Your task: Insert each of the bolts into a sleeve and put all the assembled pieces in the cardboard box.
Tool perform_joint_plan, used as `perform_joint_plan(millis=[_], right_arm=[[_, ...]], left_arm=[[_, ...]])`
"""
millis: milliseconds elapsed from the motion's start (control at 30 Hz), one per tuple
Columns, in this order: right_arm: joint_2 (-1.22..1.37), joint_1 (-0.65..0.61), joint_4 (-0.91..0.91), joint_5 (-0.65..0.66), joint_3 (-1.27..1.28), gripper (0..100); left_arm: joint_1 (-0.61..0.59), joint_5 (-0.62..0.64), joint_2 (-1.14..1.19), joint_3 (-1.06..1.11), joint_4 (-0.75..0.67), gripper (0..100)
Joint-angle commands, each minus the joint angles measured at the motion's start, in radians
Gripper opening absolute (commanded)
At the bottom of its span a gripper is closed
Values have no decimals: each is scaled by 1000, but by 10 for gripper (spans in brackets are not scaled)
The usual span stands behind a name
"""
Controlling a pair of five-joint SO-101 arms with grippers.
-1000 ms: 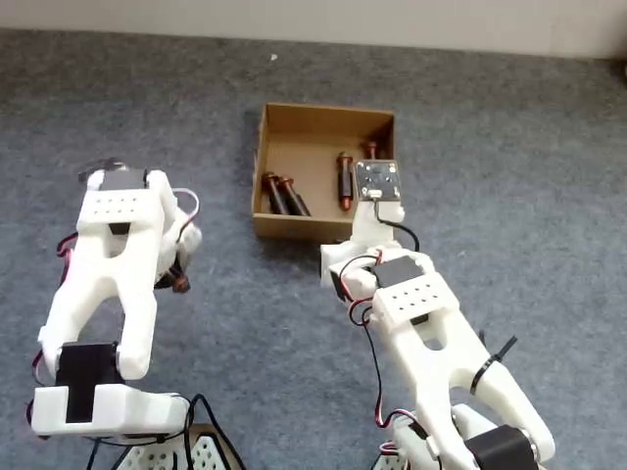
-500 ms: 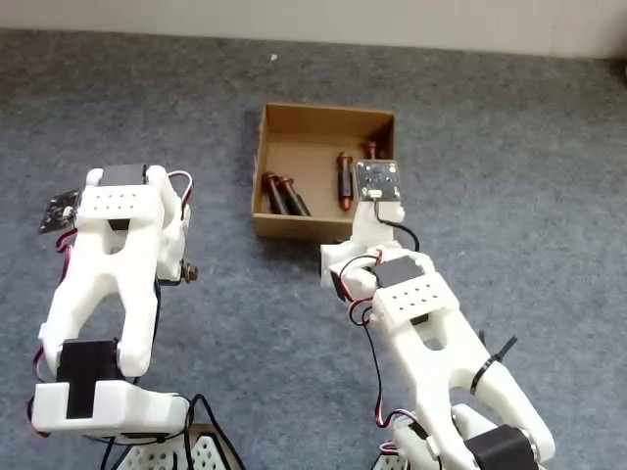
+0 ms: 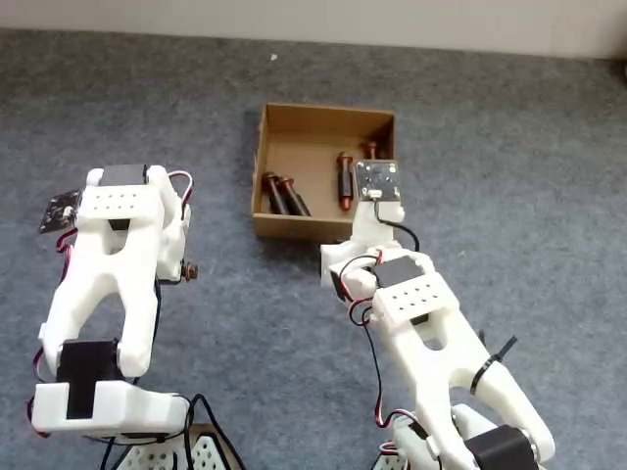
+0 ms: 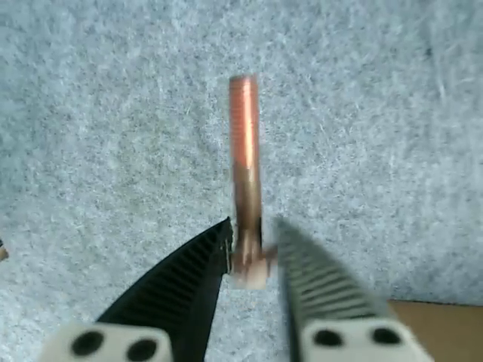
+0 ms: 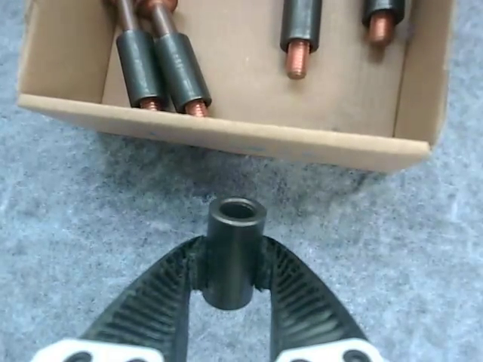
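Nearest, the left arm (image 3: 113, 274) is standing over the grey carpet (image 3: 509, 147) on the left side. The left gripper (image 4: 253, 230) is letting go of the head end of a copper bolt (image 4: 245, 151), and the threaded shank is sticking out past the fingertips above bare carpet.

Compared with a second ago, this arm's wrist is sitting turned. Its camera board is now hanging off the arm's left side rather than riding at its far end. The bolt's end (image 3: 189, 271) is poking out to the right of the arm, slightly farther away than it was. Over the last half second only the left gripper is shifting. I am reading this as the bolt being turned and put down to be gripped anew, and the two parts are well apart at this point.

Farther in, on the right, the right arm (image 3: 431, 313) is keeping the same pose through all the frames. The right gripper (image 5: 232, 256) is squeezing a black sleeve (image 5: 235, 226) around its middle, open bore showing, just on the near side of the cardboard box (image 5: 226, 137).

Farthest, the box is holding four finished pieces (image 5: 162, 68), two lying side by side on the left and two on the right. The pair at the grippers is not yet assembled.
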Motion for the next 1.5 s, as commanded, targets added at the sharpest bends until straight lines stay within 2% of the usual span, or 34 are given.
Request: perform_joint_plan(millis=[0, 67, 167, 367, 467, 667, 767, 967, 1100, 1167, 1467], right_arm=[[-7, 18, -30, -2, -15, 5], [-7, 18, -30, -2, -15, 5], [-7, 18, -30, -2, -15, 5], [-7, 18, -30, -2, -15, 5], [-7, 18, -30, -2, -15, 5], [-7, 19, -30, -2, -15, 5], [-8, 19, -30, -2, -15, 5], [-8, 19, -30, 0, -15, 6], [-7, 19, -30, 0, -15, 6], [-7, 19, -30, 0, -15, 6], [-7, 19, -30, 0, -15, 6]], left_arm=[[8, 8, -18, -47, 9, 327], [5, -25, -19, -48, 11, 396], [1, -169, -19, -47, 17, 441], [-2, -615, -21, -117, 189, 444], [-2, -799, -19, -163, 256, 444], [-22, -1175, -19, -193, 265, 438], [-45, -1447, -18, -193, 264, 356], [-71, -2147, -10, -182, 206, 99], [-99, -2492, -8, -157, 143, 90], [-99, -2596, -8, -124, 123, 109], [-96, -2819, -8, 38, -5, 237]])
